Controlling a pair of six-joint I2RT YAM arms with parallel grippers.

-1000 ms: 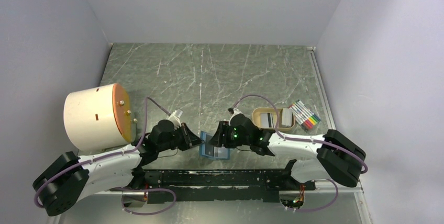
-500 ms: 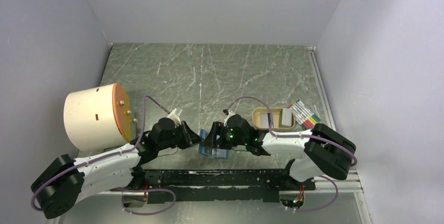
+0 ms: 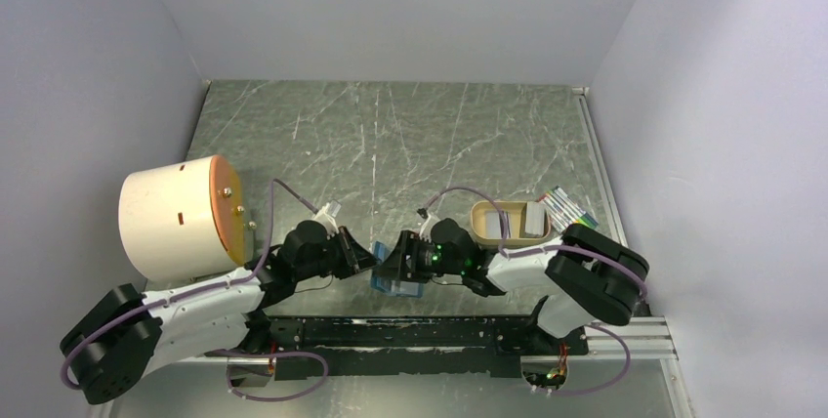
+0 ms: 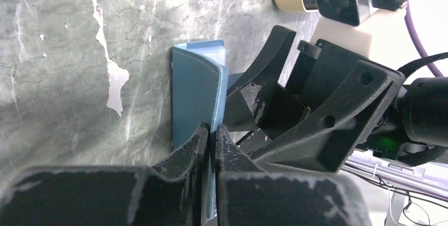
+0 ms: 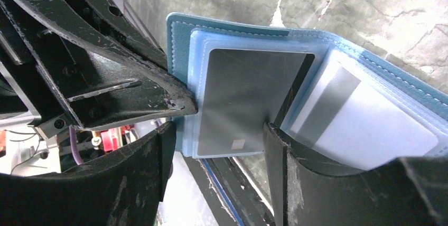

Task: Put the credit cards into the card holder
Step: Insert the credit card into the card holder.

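Marbled grey tabletop [image 3: 391, 145], near edge: the card holder [image 5: 179, 30] is open, one cover pinched tight in the left gripper [image 4: 211, 136]. A grey card [image 5: 248, 94] lies in its clear pocket between the right gripper's [image 5: 217, 131] spread, empty fingers. A skewed push could buckle that pocket, or drag the holder from the pinch.

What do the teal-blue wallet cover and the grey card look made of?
Teal-blue folding card holder: matte leather or faux leather, judging by pale edge stitching. Dark grey rectangular credit card: probably plastic, smooth with a faint sheen.
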